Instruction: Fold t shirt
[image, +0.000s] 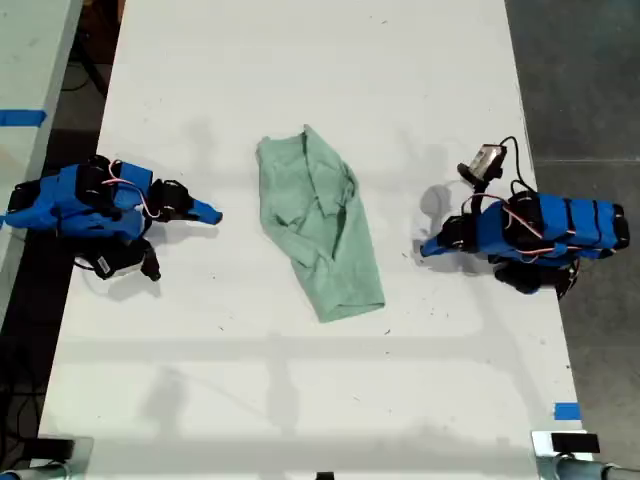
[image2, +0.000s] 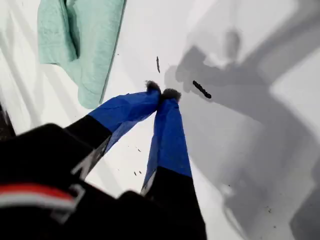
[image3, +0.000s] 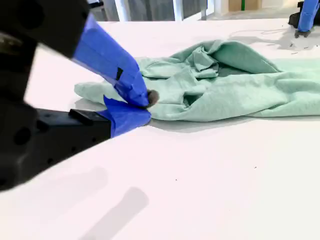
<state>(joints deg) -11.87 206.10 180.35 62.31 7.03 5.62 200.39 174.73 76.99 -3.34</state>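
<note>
Blue-taped jaws closed and empty, crumpled shirt lying between the two arms

Nearest the lens in each wrist view are taped fingers pressed tip to tip on nothing: the first gripper (image2: 162, 92) sits at the exterior view's right and the second gripper (image3: 145, 102) at its left, both low over the flat white table (image: 450, 80) and both clear of the cloth. The small pale mint-green soft cloth t shirt (image: 320, 225) lies mid-table between them, bunched lengthwise, with rumpled folds along the side towards the exterior view's right and a smoother end towards that view's bottom. It looks light and limp, so it will likely sag, drag and refold when lifted rather than hold a shape. A pinch at an outer edge or corner, one per gripper, seems the safest hold, since grabbing the heaped folds risks catching several layers
</note>
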